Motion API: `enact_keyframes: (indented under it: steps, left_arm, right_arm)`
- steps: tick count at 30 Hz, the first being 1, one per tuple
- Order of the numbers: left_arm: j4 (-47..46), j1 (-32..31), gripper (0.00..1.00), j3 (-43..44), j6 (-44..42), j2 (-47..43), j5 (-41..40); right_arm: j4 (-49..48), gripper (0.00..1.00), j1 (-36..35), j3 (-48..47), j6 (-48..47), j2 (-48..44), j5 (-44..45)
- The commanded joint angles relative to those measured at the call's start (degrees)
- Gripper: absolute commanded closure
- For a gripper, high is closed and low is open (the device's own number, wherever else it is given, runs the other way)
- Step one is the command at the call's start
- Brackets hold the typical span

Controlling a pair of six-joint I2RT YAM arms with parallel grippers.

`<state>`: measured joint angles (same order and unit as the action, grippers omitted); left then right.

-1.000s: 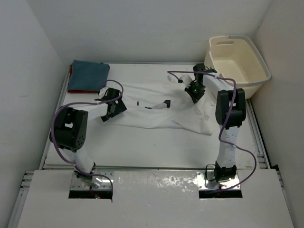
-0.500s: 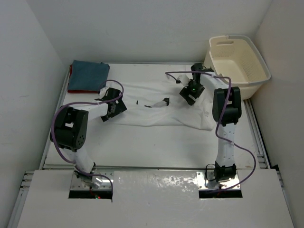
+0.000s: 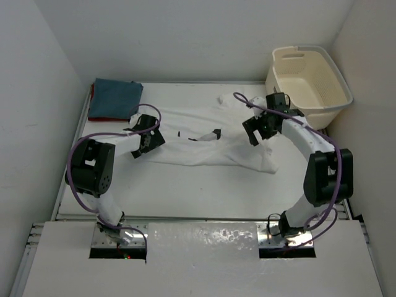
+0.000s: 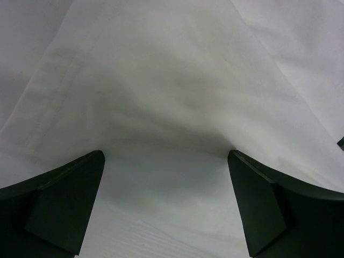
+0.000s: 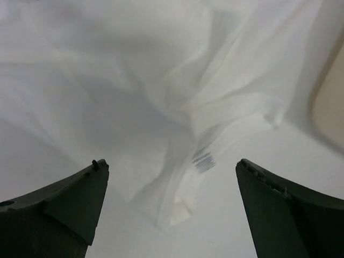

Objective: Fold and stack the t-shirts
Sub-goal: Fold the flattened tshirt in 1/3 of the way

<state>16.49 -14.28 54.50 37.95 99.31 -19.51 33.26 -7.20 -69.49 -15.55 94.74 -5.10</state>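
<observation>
White t-shirt (image 3: 204, 150) lies rumpled on tabletop (image 3: 185, 189). Left tool (image 3: 150, 140) above its left edge, jaws apart, empty. Right tool (image 3: 254, 132) above its right part, jaws apart, empty.

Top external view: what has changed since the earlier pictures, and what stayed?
The right gripper opened, let go of the white t-shirt and drew back toward the near edge, its elbow swinging right. The left gripper, the blue-grey t-shirt on the red t-shirt and the basket stayed put.
</observation>
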Motion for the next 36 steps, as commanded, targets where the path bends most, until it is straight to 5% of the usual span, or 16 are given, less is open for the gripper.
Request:
enact_keyframes:
  steps: [1, 7, 14, 20, 23, 36]
  left_arm:
    - [0.2, -0.1, 0.0, 0.2, -0.2, -1.4, -0.7]
    - [0.8, -0.1, 0.0, 1.4, -0.7, 0.3, -0.4]
    - [1.1, -0.1, 0.0, 1.7, -0.8, 0.5, -1.2]
    - [1.3, -0.1, 0.0, 2.4, -1.2, 1.2, -1.9]
    - [1.9, -0.1, 0.0, 2.6, -1.5, 1.4, -2.9]
    - [3.2, 0.2, 0.0, 1.9, -1.7, 2.3, -4.3]
  right_arm:
    - [-3.9, 0.01, 1.7, 9.8, 8.3, -1.9, -2.2]
    - [-6.9, 0.1, 7.0, 16.6, 11.9, -3.5, -9.2]
    - [-11.6, 0.58, 8.8, 20.7, 13.6, -5.5, -10.7]
    - [-11.6, 0.7, 9.5, 21.7, 13.7, -4.5, -8.5]
    - [-11.5, 1.0, 10.7, 21.3, 14.0, -4.0, -6.2]
    - [-5.8, 0.98, 15.1, 17.3, 9.0, 0.4, -0.1]
